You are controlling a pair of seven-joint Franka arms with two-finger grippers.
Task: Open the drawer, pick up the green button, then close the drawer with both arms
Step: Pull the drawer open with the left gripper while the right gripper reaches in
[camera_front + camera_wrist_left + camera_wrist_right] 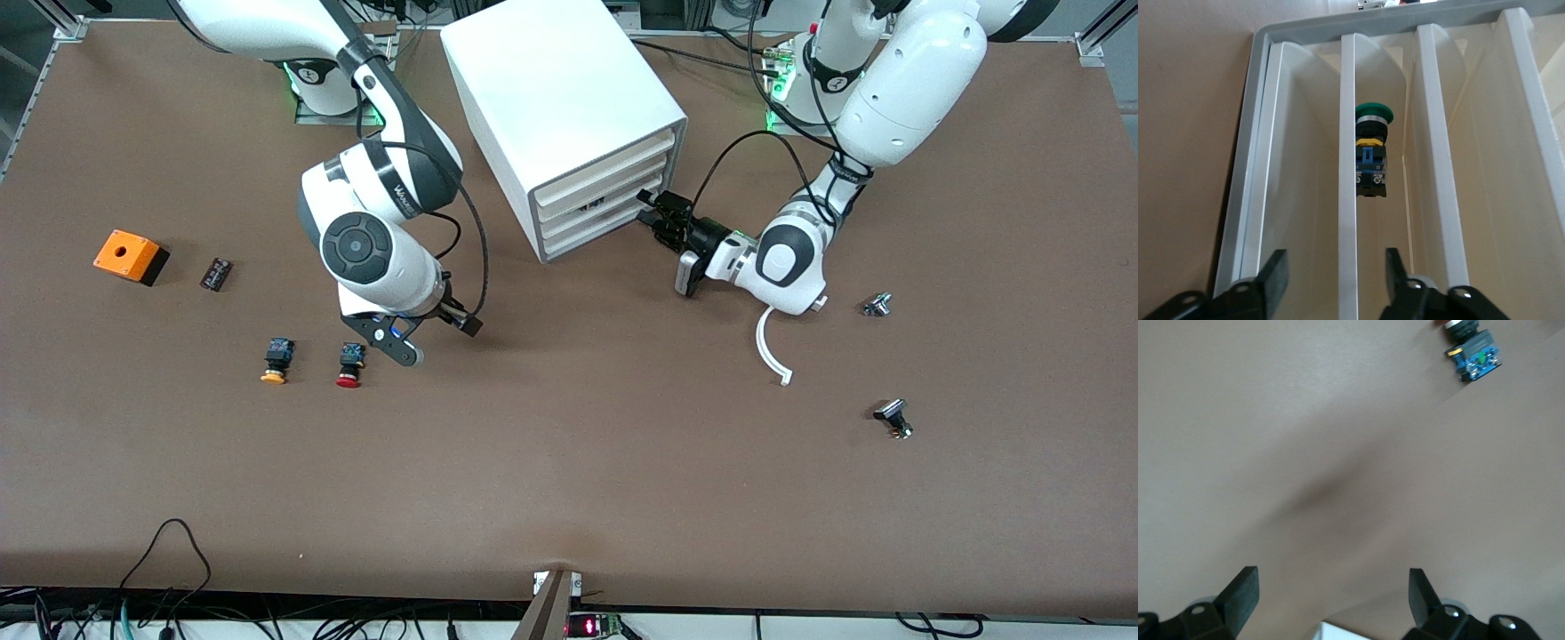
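Note:
The white cabinet (560, 98) stands at the robots' side of the table. Its drawers (597, 213) all look pushed in. My left gripper (660, 219) is at the drawer fronts, and in the left wrist view the left gripper (1335, 272) is open. Its fingers (1275, 275) stand on either side of one middle drawer's front edge (1348, 167), apart from it. In the gap above that edge, the green-capped button (1371, 150) lies inside the drawer. My right gripper (436, 338) (1331, 587) hangs open and empty over the bare table beside the red-capped button (350, 364).
A yellow-capped button (276, 360), a small black part (216, 273) and an orange box (131, 256) lie toward the right arm's end. Two metal parts (877, 305) (893, 418) and a white curved strip (772, 351) lie toward the left arm's end. A blue button body (1473, 357) shows in the right wrist view.

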